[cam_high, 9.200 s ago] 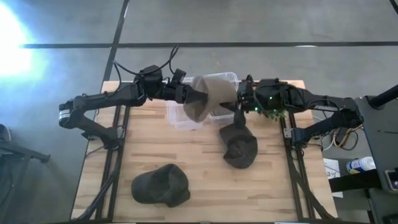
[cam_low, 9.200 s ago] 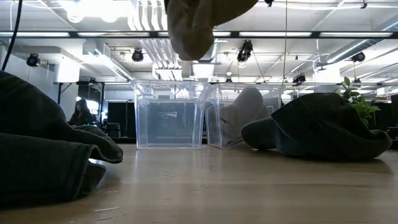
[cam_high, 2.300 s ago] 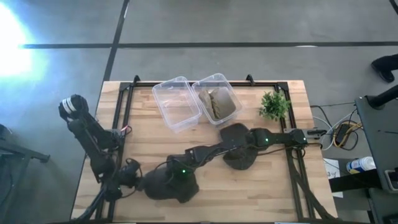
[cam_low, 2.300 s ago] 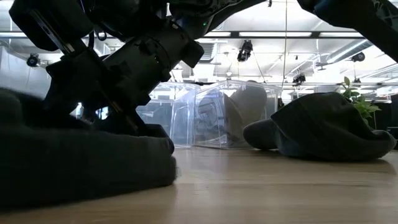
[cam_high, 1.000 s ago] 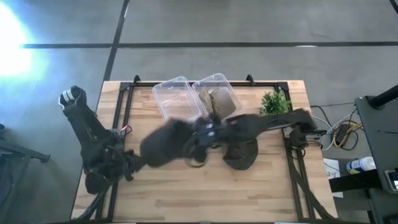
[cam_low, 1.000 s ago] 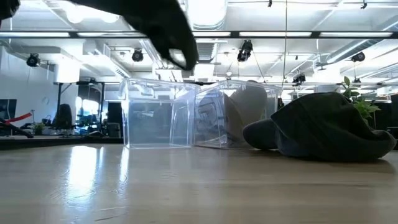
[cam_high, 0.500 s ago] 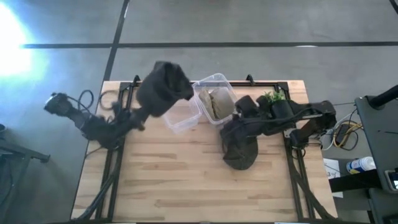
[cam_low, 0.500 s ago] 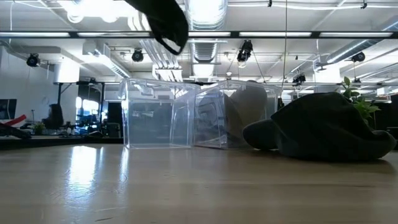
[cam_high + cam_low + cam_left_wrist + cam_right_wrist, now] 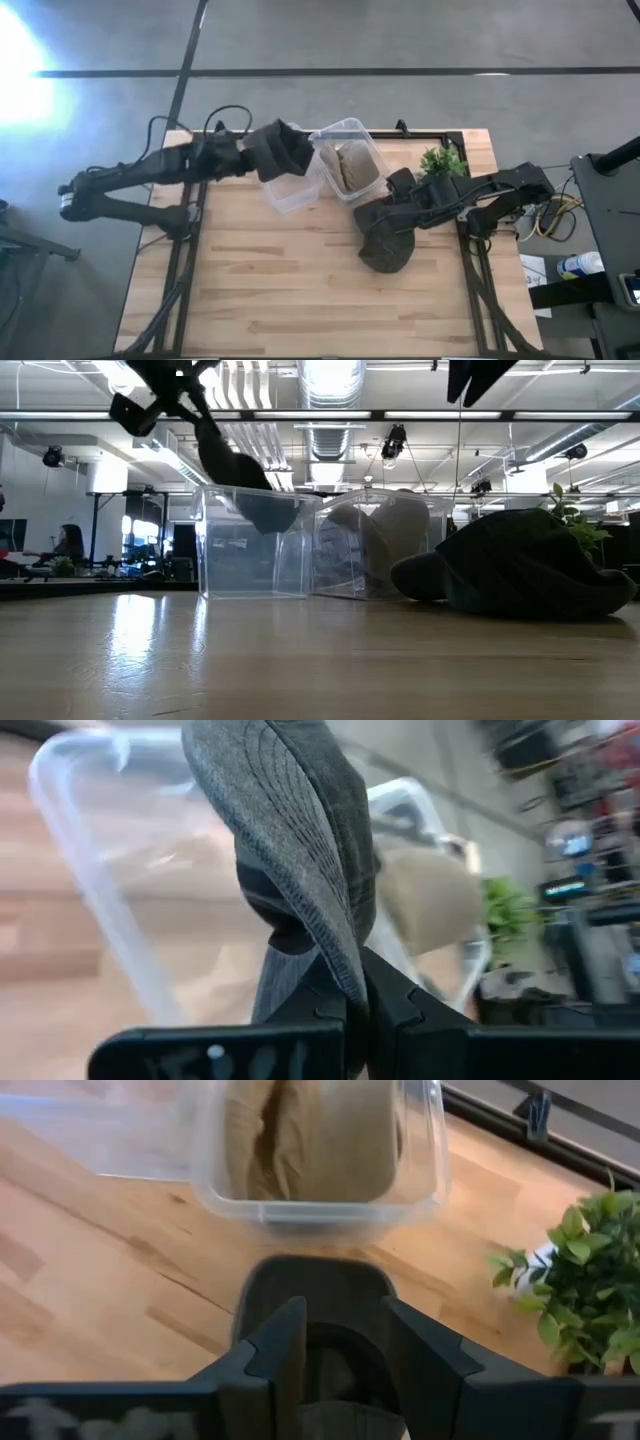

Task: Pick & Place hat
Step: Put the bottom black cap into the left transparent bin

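Observation:
A dark grey hat (image 9: 280,150) hangs from my shut left gripper (image 9: 352,982) over the left clear bin (image 9: 292,192). In the low view the hat's lower end (image 9: 268,512) dips below that bin's rim. The right clear bin (image 9: 338,130) holds a tan hat (image 9: 350,165). A second dark hat (image 9: 385,238) lies on the table in front of it. My right gripper (image 9: 340,1330) is open above this hat's far part, and the low view shows it (image 9: 478,378) well clear of the hat. My left gripper pinches the stitched brim (image 9: 335,945) of the dark grey hat between its two fingers. The fingers come slanting down from the table's left. The hat is lifted clear and hangs tilted below them, with its lower end inside the left bin.
A small green plant (image 9: 440,162) stands at the far right, close to my right arm. The two bins sit side by side at the table's far edge. Bare wood (image 9: 280,290) fills the near half of the table.
My left gripper has carried the dark grey hat from the table's near left toward the far edge, then down over the left bin, so the hat's lower end now dips into it. My right arm has drawn back toward the table's right, above the second dark hat.

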### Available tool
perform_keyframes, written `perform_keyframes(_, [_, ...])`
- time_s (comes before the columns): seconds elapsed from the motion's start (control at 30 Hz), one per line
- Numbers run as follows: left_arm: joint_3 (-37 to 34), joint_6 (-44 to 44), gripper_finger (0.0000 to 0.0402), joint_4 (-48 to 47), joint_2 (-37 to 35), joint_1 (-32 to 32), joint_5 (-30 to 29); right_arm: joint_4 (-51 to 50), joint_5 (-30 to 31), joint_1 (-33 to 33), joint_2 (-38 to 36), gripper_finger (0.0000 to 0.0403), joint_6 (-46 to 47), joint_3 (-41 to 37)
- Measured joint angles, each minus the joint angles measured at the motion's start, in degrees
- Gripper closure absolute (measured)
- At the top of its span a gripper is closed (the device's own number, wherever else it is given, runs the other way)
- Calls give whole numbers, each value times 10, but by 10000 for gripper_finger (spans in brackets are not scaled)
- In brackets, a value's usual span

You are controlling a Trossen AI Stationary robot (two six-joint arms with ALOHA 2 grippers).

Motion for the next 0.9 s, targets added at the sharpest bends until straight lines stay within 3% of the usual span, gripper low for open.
perform_keyframes(0.13, [30,4,397,-92,31,45,90,8,-1,-1,-2,275,14,-32])
perform_keyframes(0.23, [53,-5,397,-153,57,44,107,9,-1,0,-4,275,21,-46])
perform_keyframes(0.47, [101,30,390,-131,130,59,107,18,1,-1,-4,275,20,-61])
perform_keyframes(0.73, [98,106,392,-63,251,60,186,18,-12,1,-13,275,22,-61])
perform_keyframes(0.9, [99,166,392,-43,267,66,218,27,-42,23,-31,275,28,-82])
